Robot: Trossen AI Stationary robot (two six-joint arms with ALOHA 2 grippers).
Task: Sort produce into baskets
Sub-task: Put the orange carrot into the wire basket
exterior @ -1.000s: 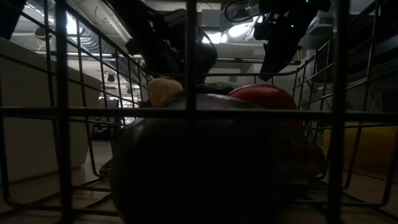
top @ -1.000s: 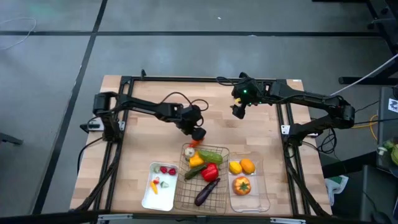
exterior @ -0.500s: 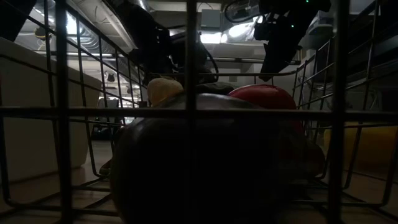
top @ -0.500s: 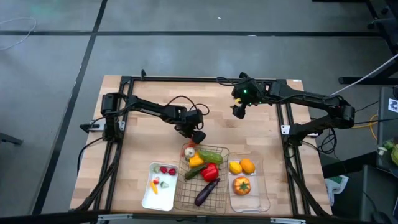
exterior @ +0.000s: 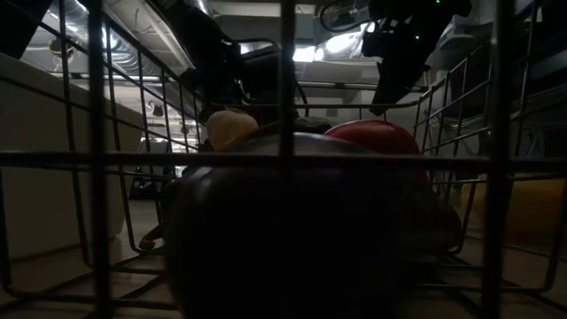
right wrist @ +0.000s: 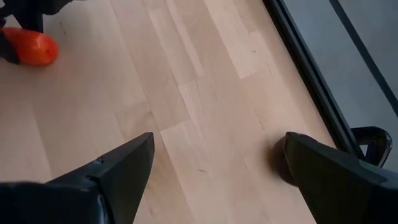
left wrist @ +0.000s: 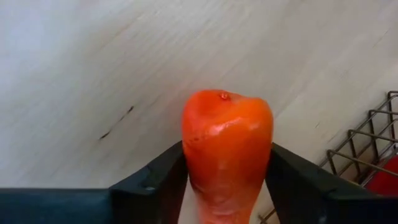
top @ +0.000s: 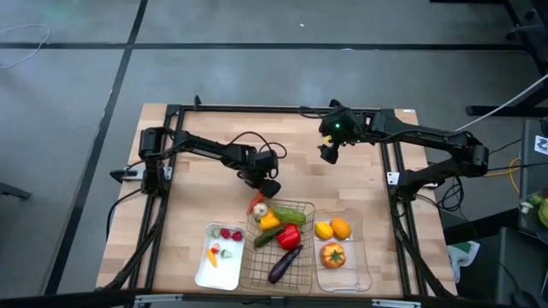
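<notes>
Pale wooden tabletop (top: 205, 184) lies bare behind 3 containers. Left gripper (left wrist: 227, 186) pinches an orange plastic carrot (left wrist: 227, 155) beside the wire-mesh basket (top: 301, 257); right gripper (right wrist: 217, 180) hangs wide near the black frame rail (top: 390, 158).

An orange carrot (left wrist: 227, 155) is sitting pinched between the left gripper's (top: 262, 190) fingers (left wrist: 155, 180), just off the wire-mesh basket's (top: 304, 257) 11 o'clock corner. The white tray (top: 202, 265) is lying at its 9 o'clock, the clear bin (top: 364, 257) at 3 o'clock.

Bare tabletop (top: 205, 184) behind wire basket (top: 301, 257), white tray (top: 204, 274) & clear bin (top: 364, 265) is open; containers line front edge.
</notes>
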